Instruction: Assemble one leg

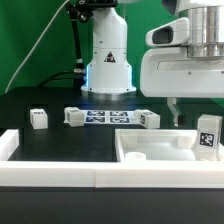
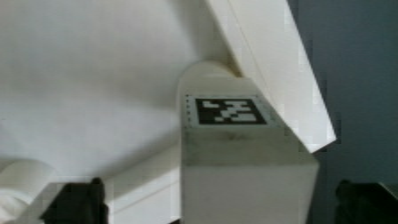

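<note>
Since the small white plastic tagged leg (image 2: 244, 150) stands upright between the claw's (image 2: 217, 203) open fingers, nothing gripped yet, the axis is vertical. It's at the exterior view's right, on the white tray-like furniture piece (image 1: 150, 148) on the black tabletop (image 1: 60, 140).

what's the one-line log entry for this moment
gripper: open, either side of leg | leg: standing by tray corner | loose legs: on table
</note>
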